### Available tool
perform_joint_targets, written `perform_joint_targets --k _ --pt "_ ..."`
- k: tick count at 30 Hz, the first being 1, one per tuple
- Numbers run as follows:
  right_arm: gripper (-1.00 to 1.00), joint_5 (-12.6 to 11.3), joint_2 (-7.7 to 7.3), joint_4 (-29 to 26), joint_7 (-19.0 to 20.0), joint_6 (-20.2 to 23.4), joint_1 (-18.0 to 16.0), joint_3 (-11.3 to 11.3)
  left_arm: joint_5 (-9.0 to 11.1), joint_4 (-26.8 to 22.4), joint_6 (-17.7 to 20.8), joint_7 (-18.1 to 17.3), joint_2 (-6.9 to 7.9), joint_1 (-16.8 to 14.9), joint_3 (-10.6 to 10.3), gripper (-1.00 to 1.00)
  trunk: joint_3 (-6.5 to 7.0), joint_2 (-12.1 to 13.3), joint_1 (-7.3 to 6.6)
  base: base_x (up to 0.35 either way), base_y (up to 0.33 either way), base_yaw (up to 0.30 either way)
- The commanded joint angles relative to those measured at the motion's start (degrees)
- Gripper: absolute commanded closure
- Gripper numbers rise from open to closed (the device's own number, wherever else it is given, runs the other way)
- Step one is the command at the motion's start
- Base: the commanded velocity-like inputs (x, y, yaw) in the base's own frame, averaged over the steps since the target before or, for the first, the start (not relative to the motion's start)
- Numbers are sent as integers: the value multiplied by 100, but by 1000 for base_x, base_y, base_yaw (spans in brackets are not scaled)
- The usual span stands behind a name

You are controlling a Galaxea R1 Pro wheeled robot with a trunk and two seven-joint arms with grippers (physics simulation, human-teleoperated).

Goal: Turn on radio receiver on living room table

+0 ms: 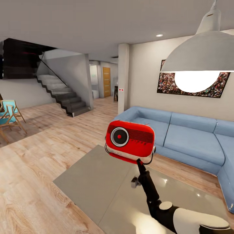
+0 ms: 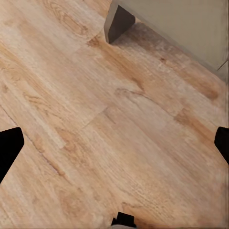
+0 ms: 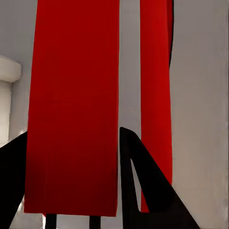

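Observation:
The radio receiver (image 1: 130, 139), a glossy red box with a round dial on its face, hangs in the air above the low grey table (image 1: 94, 182). My right gripper (image 1: 139, 161) reaches up from the lower right and is shut on the radio's red handle. In the right wrist view the radio's red handle sits between the black fingers (image 3: 138, 181) of the right gripper (image 3: 72, 134). My left gripper (image 2: 114, 143) is open over the wood floor, beside a table leg (image 2: 117, 21).
A blue sectional sofa (image 1: 188, 136) runs behind and to the right of the table. A grey pendant lamp (image 1: 201, 55) hangs close at the upper right, before a crowd picture (image 1: 165, 81). Stairs (image 1: 65, 97) and a wooden chair (image 1: 9, 117) stand at the left.

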Motion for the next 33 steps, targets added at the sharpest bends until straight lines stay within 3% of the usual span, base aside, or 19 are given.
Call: perform_joint_targets --k 1,8,9,15,22,27,31,33 --pt "100 13 0 -1 -2 70 -1 34 0 -12 1 -3 -4 0 -10 -100 1 -1 0 0 0 0" --pt "100 4 -22 2 -2 372 5 236 -3 -471 29 1 -9 -3 -47 -100 1 -1 0 0 0 0" --pt "100 4 -27 1 -2 380 5 240 -3 -533 35 0 -9 -3 -48 100 1 -1 0 0 0 0" --pt "100 4 -92 32 -2 403 5 255 24 -1018 41 35 -18 1 -37 100 1 -1 0 0 0 0" --pt "100 -5 -203 148 -2 402 6 245 55 -1124 -9 60 -13 -2 42 100 1 -1 0 0 0 0" --pt "100 -10 -232 156 -2 402 6 228 18 -1423 167 4 -133 -19 17 100 1 -1 0 0 0 0" --pt "100 -13 -237 157 -2 402 6 216 -147 -2205 1365 -16 -295 -133 -20 100 1 -1 0 0 0 0" --pt "100 -14 -238 157 -2 402 6 214 -307 -2866 2273 -114 -359 -222 -76 100 1 -1 0 0 0 0"
